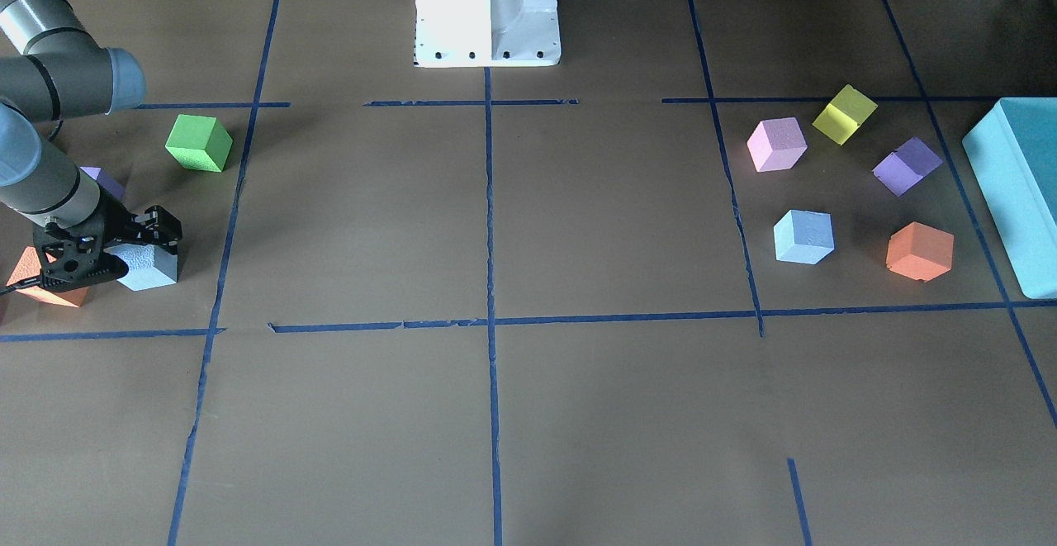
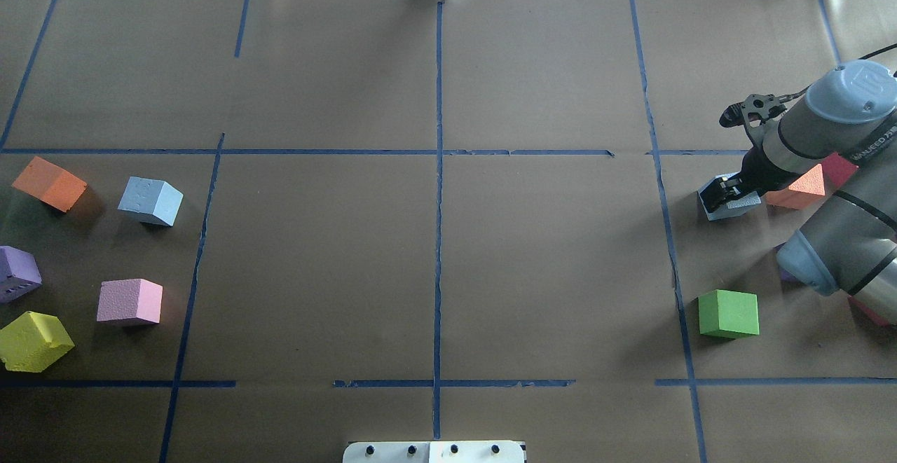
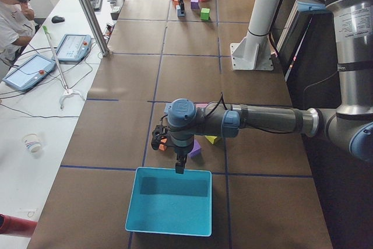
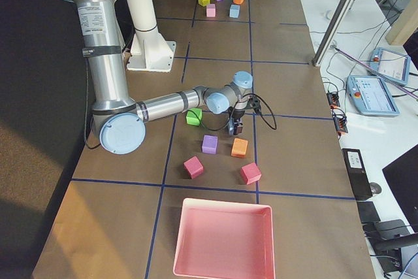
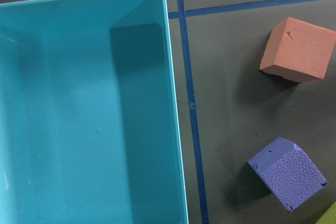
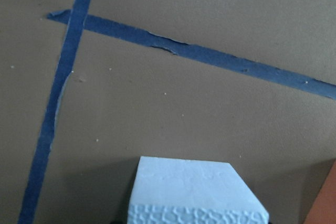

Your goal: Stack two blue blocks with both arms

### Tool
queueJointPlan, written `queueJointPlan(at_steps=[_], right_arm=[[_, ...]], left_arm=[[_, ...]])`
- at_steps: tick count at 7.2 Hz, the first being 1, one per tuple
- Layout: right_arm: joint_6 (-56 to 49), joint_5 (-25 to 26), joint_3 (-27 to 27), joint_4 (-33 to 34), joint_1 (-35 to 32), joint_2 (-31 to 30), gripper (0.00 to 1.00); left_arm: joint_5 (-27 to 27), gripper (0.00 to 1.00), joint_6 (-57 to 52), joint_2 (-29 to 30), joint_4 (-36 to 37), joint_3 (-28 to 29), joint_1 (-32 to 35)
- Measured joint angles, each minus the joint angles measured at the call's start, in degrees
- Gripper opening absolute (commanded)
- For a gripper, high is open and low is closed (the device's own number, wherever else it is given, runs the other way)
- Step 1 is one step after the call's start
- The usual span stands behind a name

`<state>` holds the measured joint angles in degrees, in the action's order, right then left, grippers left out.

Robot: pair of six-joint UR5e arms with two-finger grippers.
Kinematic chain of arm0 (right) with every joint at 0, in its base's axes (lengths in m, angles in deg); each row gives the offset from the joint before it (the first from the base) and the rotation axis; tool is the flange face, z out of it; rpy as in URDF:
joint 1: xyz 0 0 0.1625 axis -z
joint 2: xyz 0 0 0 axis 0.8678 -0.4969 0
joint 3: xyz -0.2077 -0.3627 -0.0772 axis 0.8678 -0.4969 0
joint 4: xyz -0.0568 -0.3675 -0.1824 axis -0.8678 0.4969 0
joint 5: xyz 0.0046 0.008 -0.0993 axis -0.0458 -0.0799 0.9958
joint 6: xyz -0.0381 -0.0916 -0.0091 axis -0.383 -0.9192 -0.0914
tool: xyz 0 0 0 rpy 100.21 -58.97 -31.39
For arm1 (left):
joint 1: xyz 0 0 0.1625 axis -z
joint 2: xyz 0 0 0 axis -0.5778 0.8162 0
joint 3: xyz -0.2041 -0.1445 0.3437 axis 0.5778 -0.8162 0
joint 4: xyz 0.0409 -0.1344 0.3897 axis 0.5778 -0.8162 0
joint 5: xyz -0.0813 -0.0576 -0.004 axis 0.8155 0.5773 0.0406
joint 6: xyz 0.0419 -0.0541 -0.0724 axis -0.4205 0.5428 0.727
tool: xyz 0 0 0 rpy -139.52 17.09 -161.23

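Observation:
One blue block [image 2: 743,204] sits on the table at the right of the overhead view. My right gripper [image 2: 723,195] is down on it with its jaws still open around the block's sides. The same block shows in the front view [image 1: 150,268] and at the bottom of the right wrist view [image 6: 194,192]. The other blue block [image 2: 151,201] lies free at the far left of the overhead view, and at the right of the front view [image 1: 803,237]. My left gripper [image 3: 178,167] hangs over the teal box [image 3: 169,202]. It shows only in the exterior left view, so I cannot tell if it is open.
An orange cube [image 2: 795,190] lies right beside the block at my right gripper, and a green cube [image 2: 729,314] lies nearer the robot. Orange [image 2: 49,183], pink [image 2: 129,302], purple [image 2: 17,272] and yellow [image 2: 33,340] cubes surround the free blue block. A pink tray [image 4: 222,240] lies at the right end.

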<state>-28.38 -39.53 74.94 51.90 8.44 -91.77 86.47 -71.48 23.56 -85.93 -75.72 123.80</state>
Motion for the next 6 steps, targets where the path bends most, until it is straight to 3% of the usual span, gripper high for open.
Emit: queueJointPlan(at_steps=[3,6], right_arm=[[4.12,-0.17,1.48,0.62,0.5,2.55,0.0],[25.84,4.19,-0.58,8.96,8.38,20.93,0.0]], left_arm=[[0.0,1.0,0.0,-0.01,0.0,0.21,0.0],[0.0,1.0,0.0,-0.18,0.0,0.17,0.0]])
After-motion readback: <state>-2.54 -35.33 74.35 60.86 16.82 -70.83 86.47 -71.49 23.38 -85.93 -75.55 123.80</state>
